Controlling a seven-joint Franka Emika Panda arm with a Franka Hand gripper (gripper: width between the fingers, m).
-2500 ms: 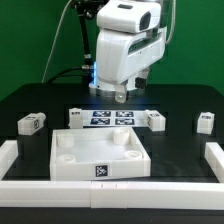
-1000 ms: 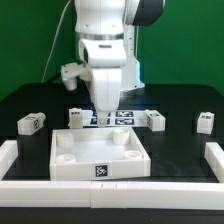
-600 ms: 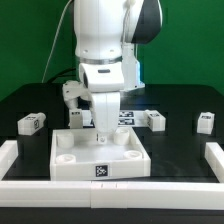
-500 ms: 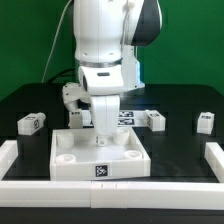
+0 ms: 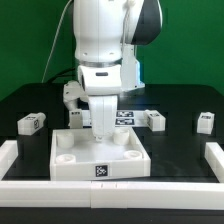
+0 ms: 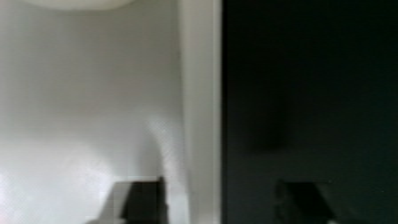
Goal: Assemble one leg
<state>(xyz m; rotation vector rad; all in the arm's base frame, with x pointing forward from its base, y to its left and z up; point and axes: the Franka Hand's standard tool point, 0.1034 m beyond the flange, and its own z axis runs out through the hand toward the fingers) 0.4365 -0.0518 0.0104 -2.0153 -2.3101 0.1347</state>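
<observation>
Four small white tagged legs lie on the black table: one at the exterior view's far left [image 5: 31, 123], one [image 5: 78, 118] just behind the tray beside my arm, one [image 5: 153, 119] right of the marker board, one at the far right [image 5: 205, 121]. The large white tray [image 5: 75, 172] sits in front. My gripper [image 5: 101, 136] hangs low over the tray's back wall. In the wrist view the gripper [image 6: 222, 203] is open and empty. One fingertip [image 6: 139, 200] is over the white tray [image 6: 89, 110] and the other over the black table.
The marker board [image 5: 127, 116] lies behind the tray, partly hidden by my arm. White rails stand at the left [image 5: 8, 152], right [image 5: 214, 153] and front [image 5: 110, 191] of the table.
My arm has swung from behind the marker board toward the tray and come down to its back wall. In the last half second it barely moved.
</observation>
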